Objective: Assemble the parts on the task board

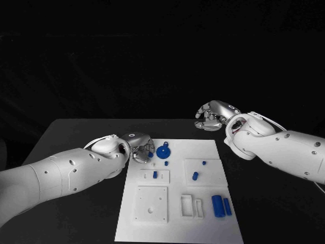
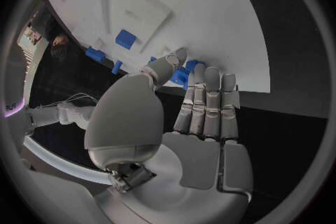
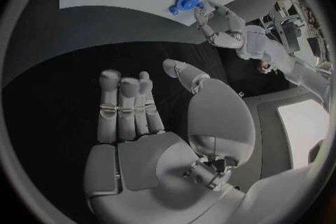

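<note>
Parts lie scattered over the white task board (image 1: 179, 193), which rests flat in the middle of the black surface (image 1: 74, 137): a blue round disc part (image 1: 163, 151) with a small tab sits near the board's far edge, smaller blue pieces (image 1: 195, 176) lie toward the board's centre, and two blue bars (image 1: 220, 205) lie side by side near its right edge. The left robot hand (image 1: 138, 150) sits at the board's far left corner, just beside the disc; in the left wrist view its fingers (image 2: 207, 102) are bent with their tips at the blue disc part (image 2: 186, 71), the thumb curving in from the side, yet whether anything is pinched cannot be told, since the fingers cover the contact. The right robot hand (image 1: 215, 115) hovers beyond the board's far right corner, well apart from it, and the right wrist view shows the right robot hand (image 3: 150, 123) with its fingers apart and nothing in it. The parts look like small rigid plastic, likely light and smooth, so they would probably slide on the board if nudged and slip from a loose pinch; the disc seems best taken across its rim or by its tab. Raised white blocks and recesses on the board blend into it, so which slot suits which part is hard to make out.
</note>
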